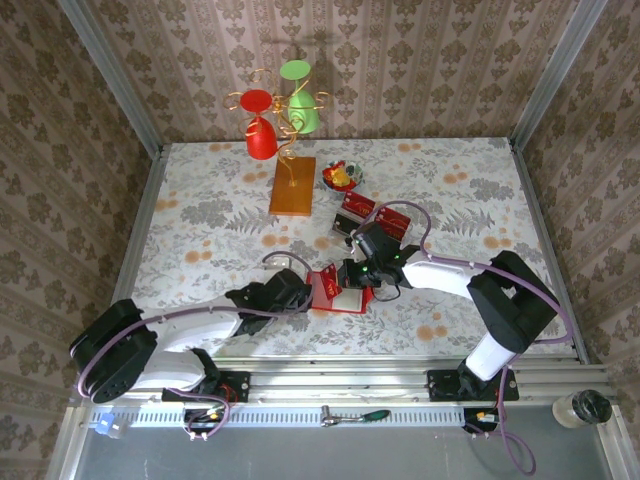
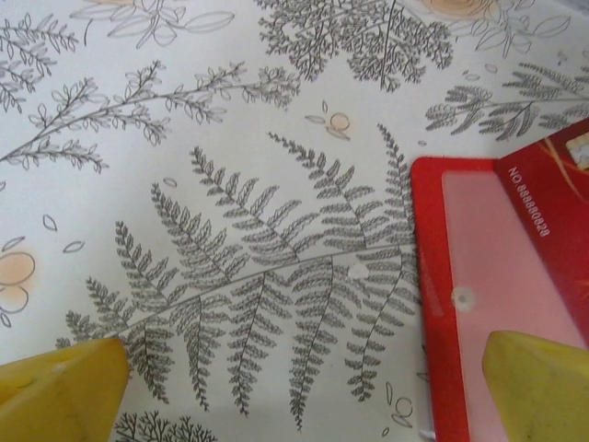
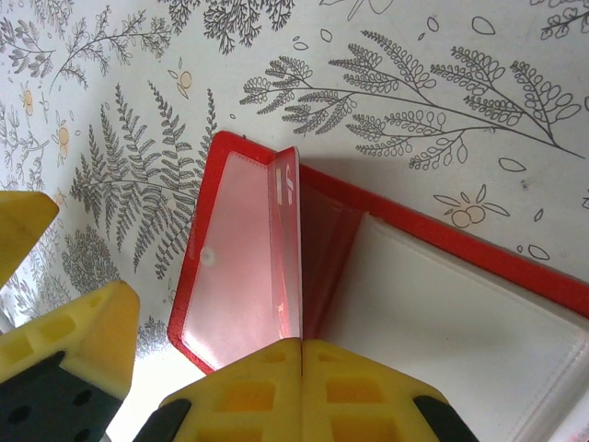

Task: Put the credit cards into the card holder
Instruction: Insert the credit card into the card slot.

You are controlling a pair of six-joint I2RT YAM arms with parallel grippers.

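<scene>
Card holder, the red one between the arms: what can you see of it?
The card holder is a glossy red folding wallet lying open on the flowery table. Inside it looks pale, with see-through plastic pockets. One clear leaf stands up, pinched by the shut right gripper. The open left gripper straddles its edge, one finger over a pocket.

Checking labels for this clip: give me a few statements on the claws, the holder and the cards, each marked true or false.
The left claw is open. True.
The right claw is wide open. False: it is shut, pinching a clear inner leaf of the card holder.
The card holder lies folded shut. False: it lies spread open on the table.
Credit cards lie on the table beyond the holder. True.
</scene>
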